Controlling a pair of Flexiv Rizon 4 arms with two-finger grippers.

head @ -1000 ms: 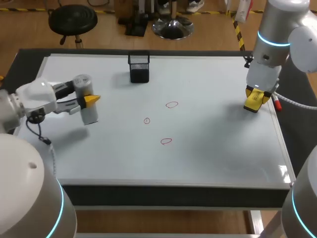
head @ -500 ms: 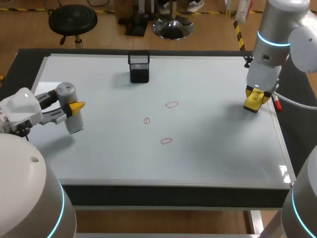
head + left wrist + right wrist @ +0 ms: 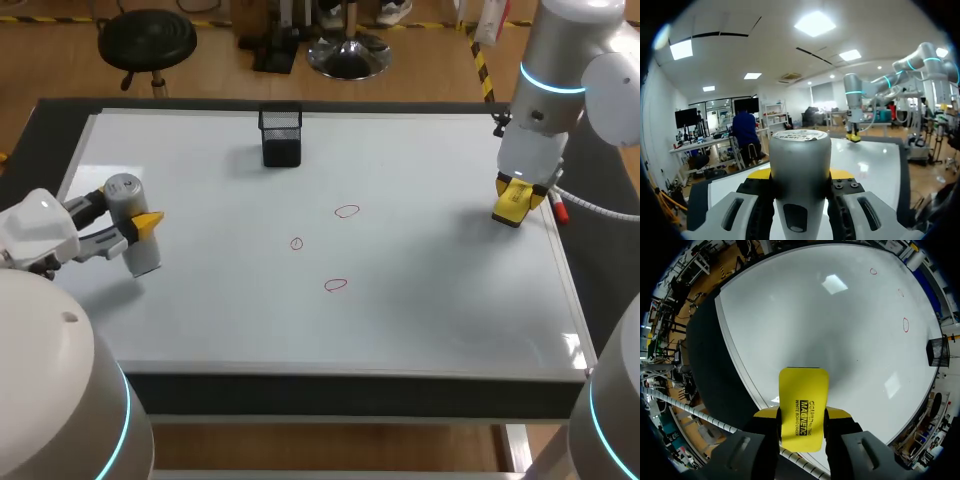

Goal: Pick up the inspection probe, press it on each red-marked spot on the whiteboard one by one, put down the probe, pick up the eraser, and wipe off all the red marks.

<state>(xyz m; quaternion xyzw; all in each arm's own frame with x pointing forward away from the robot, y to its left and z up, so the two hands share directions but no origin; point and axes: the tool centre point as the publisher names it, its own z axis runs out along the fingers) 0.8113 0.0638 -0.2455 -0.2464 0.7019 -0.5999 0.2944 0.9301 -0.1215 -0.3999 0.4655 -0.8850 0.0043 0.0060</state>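
Observation:
A grey cylindrical probe (image 3: 133,230) stands upright over the left part of the whiteboard (image 3: 430,310), and my left gripper (image 3: 142,224) is shut on it. In the left wrist view the probe (image 3: 800,160) fills the space between the yellow tips. Three red marks (image 3: 347,211), (image 3: 297,243), (image 3: 336,285) lie near the board's middle, well to the right of the probe. My right gripper (image 3: 516,196) hangs over the board's right edge, shut on the yellow eraser (image 3: 513,203). The right wrist view shows the eraser (image 3: 804,405) between its fingers, with the red marks (image 3: 905,324) far ahead.
A black mesh pen holder (image 3: 281,136) stands at the back of the board, left of centre. A red marker (image 3: 558,208) lies on the board's right rim beside my right gripper. A dark table border runs around the whiteboard.
My left arm has carried the probe leftward and slightly toward the front, away from the red marks. The right arm and the eraser have not moved.

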